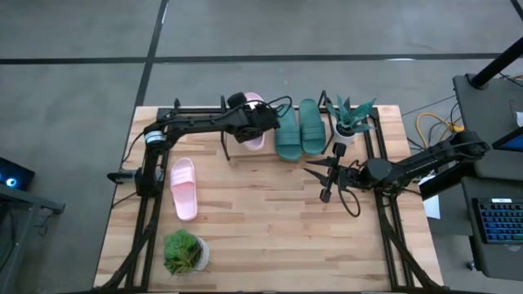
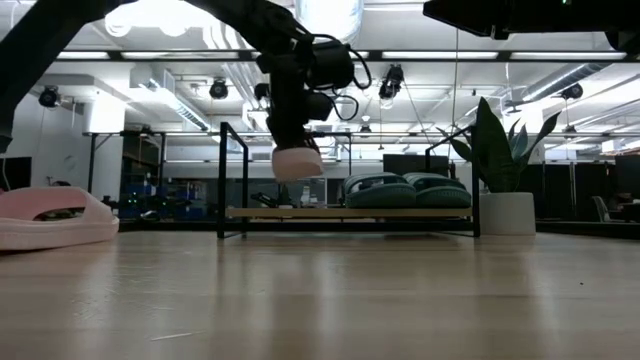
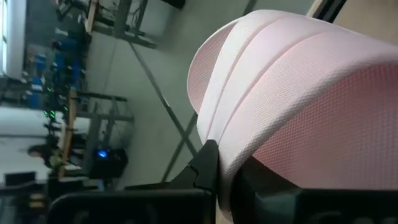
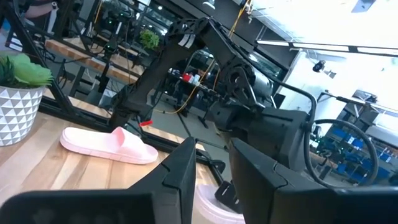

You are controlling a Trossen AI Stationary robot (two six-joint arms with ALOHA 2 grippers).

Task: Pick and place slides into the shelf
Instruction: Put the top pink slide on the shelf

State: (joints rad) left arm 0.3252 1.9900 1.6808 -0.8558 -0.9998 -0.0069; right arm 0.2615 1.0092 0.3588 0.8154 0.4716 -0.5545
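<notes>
My left gripper (image 1: pixel 255 121) is shut on a light pink slide (image 1: pixel 254 141) and holds it over the left part of the shelf (image 2: pixel 350 212). In the low view the slide (image 2: pixel 297 160) hangs above the shelf's wood board. Two dark teal slides (image 1: pixel 298 129) lie side by side on the shelf's right part. The second pink slide (image 1: pixel 183 188) lies flat on the table near the left arm's base. My right gripper (image 1: pixel 324 180) is open and empty above the table, in front of the shelf's right end. My left gripper holds the pink slide about its middle, coming from above. One finger (image 3: pixel 208 165) lies against the slide's edge (image 3: pixel 214 134); the other finger is on the inner side of its band. The slide is lifted clear of the shelf board, with one end (image 2: pixel 298 165) showing below the gripper.
A spiky plant in a white pot (image 1: pixel 351 121) stands at the shelf's right end. A bushy plant in a patterned pot (image 1: pixel 186 251) stands near the table's front left. Black arm-mount frames run along both table sides. Bare wood lies between the shelf and the front edge.
</notes>
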